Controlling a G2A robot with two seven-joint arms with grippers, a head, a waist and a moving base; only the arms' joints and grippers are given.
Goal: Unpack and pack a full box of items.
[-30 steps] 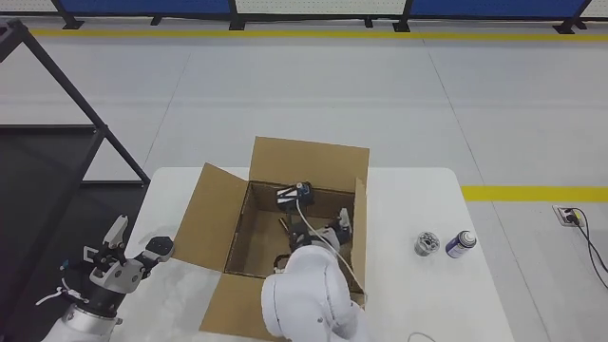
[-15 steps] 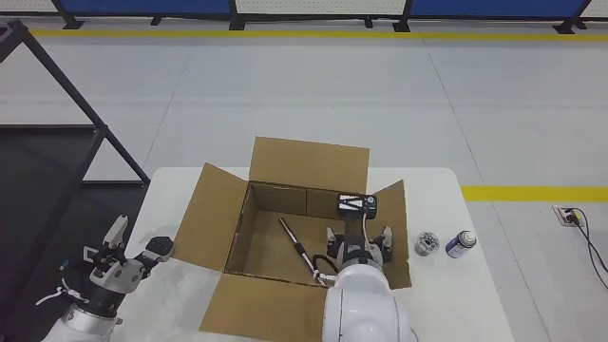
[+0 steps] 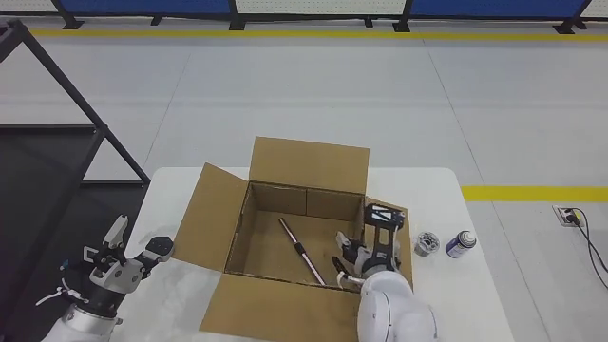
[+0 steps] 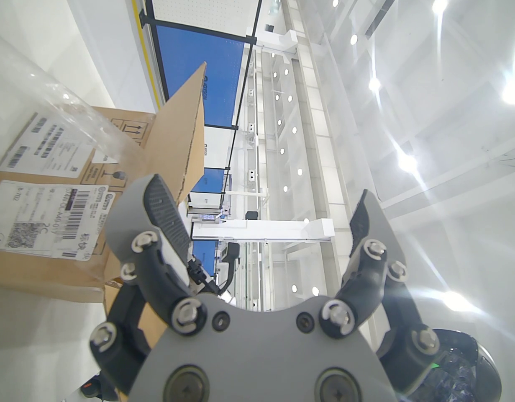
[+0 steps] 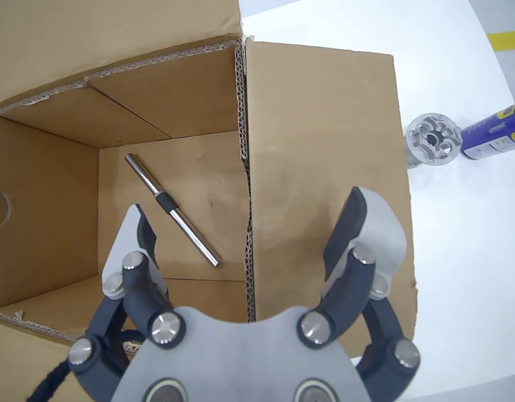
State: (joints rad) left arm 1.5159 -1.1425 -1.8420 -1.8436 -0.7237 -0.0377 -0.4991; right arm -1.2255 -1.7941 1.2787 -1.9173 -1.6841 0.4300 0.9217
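An open cardboard box (image 3: 261,199) stands in the middle of the white table, all its flaps spread. On its floor lies a shiny metal rod (image 3: 302,251) with a black band (image 5: 172,210). My right gripper (image 5: 249,211) hangs open and holds nothing, above the box's right flap (image 5: 324,135) and beside the rod (image 3: 366,249). A grey metal fitting (image 5: 433,144) and a blue can (image 5: 493,131) stand on the table right of the box. My left gripper (image 4: 261,194) is open, holds nothing and points upward, low at the table's left end (image 3: 138,237).
The box's labelled outer wall (image 4: 52,194) and raised left flap (image 4: 186,127) are close to my left gripper. A dark metal rack (image 3: 57,142) stands left of the table. The fitting (image 3: 427,243) and can (image 3: 461,243) sit near the table's right edge.
My right gripper has come down a little and shifted right, over the right flap, which has folded outward. The rod now shows in full. The left arm has not moved.
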